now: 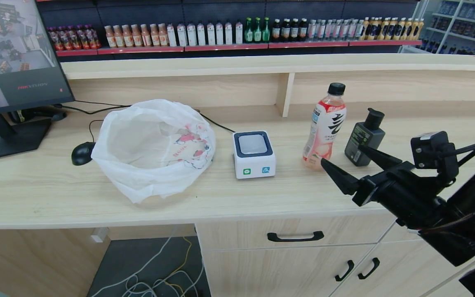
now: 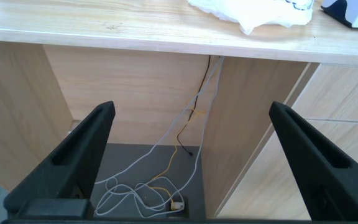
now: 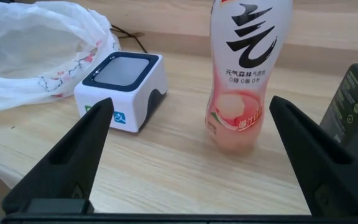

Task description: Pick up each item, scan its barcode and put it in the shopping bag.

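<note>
Bright even light, soft shadows, dimmer beneath the counter

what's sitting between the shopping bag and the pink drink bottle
The white barcode scanner, standing on the counter apart from both the shopping bag and the pink drink bottle; the head view shows it.

Table: pale wood-grain, smooth, matt. Shopping bag: thin white plastic film, crinkled, semi-translucent, slight sheen. Scanner: glossy white plastic w/ smooth grey top window. Pink bottle: clear glossy plastic, shiny label wrap. Dark bottle: matt dk plastic. Right claw & left claw: matt black plastic.
</note>
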Available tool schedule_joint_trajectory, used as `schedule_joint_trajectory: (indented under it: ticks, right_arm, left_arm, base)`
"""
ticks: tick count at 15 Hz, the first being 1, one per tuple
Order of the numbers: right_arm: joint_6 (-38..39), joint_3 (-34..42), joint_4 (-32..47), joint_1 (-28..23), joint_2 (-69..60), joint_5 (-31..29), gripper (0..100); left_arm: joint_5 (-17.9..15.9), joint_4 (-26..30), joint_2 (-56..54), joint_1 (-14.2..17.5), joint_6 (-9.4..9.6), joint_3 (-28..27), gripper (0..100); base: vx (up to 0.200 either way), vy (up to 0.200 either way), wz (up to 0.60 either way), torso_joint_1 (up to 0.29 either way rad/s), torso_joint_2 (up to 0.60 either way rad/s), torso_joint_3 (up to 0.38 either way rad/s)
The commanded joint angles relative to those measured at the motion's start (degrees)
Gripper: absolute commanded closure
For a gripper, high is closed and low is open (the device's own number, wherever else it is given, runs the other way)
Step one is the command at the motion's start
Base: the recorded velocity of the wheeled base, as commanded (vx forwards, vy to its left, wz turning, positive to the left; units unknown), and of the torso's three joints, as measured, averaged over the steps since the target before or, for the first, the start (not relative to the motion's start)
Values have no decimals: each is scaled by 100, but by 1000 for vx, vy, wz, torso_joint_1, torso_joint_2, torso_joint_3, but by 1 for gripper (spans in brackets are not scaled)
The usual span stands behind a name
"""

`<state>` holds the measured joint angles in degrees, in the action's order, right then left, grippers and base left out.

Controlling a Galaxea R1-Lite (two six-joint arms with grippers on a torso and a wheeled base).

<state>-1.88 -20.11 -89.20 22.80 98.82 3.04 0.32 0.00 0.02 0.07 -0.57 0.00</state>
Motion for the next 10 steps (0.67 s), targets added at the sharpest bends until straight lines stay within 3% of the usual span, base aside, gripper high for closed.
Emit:
schedule_joint_trajectory:
  ticks: [1, 10]
  right_arm:
    - [12, -177, -1, 49, 270, -66, 0]
    - [3, -713, -1, -100, 586, -418, 0]
  left_arm:
    - [3, 0, -2, 1, -4, 0, 0]
    - [3, 0, -2, 1, -4, 0, 0]
  base:
    - [0, 0, 0, 0, 0, 0]
    - [0, 0, 0, 0, 0, 0]
